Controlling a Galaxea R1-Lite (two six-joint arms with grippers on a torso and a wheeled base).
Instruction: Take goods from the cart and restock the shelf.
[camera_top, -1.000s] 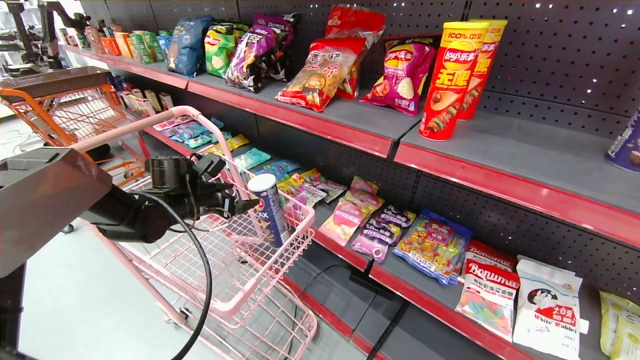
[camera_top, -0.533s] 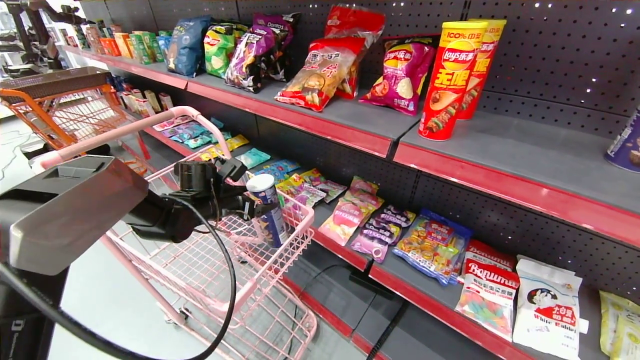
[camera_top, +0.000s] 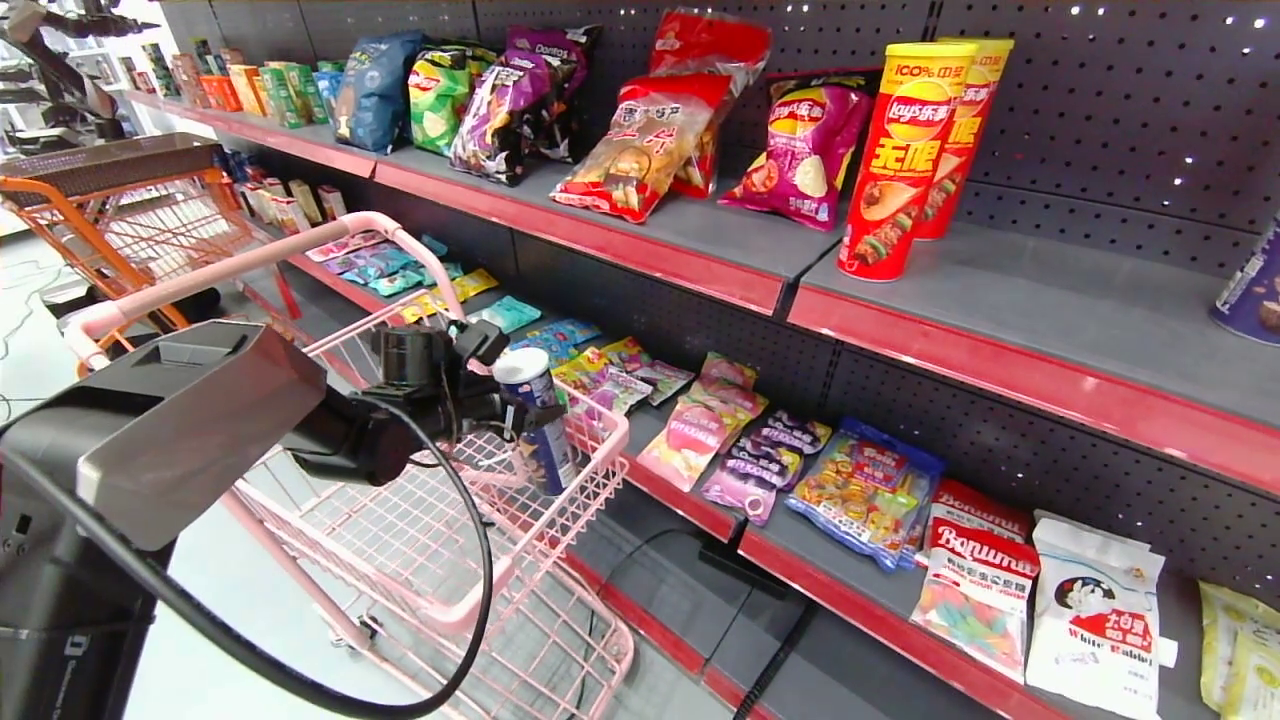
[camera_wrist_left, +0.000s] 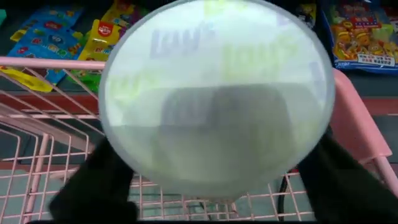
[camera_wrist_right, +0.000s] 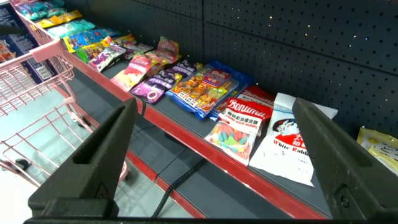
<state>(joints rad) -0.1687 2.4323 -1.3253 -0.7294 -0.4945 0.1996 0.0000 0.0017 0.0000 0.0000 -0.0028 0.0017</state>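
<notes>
While the pink cart (camera_top: 612, 425) stood on the floor close against the shelf (camera_top: 650, 250), we saw the left end effector (camera_top: 520, 405) reaching into the cart's corner nearest the lower tier. Its dark fingers (camera_wrist_left: 93, 186) were just starting to close on either side of a blue can (camera_top: 545, 450), just under the can's white lid (camera_wrist_left: 217, 99). The can stood roughly upright inside the basket, against the wire wall that faced the shelf, with its top rising above the pink rim. The right end effector (camera_wrist_right: 214, 102) hung released, its two fingers spread wide with nothing between them, out in front of the lower tier. Flat candy bags (camera_top: 860, 485) lay in a row there, with a white bag (camera_wrist_right: 292, 143) at the end. On the upper tier, chip bags (camera_top: 640, 145) leaned against the pegboard, and two tall red and yellow cans (camera_top: 900, 160) stood beside them. An orange cart (camera_top: 130, 220) stood farther back along the aisle.
</notes>
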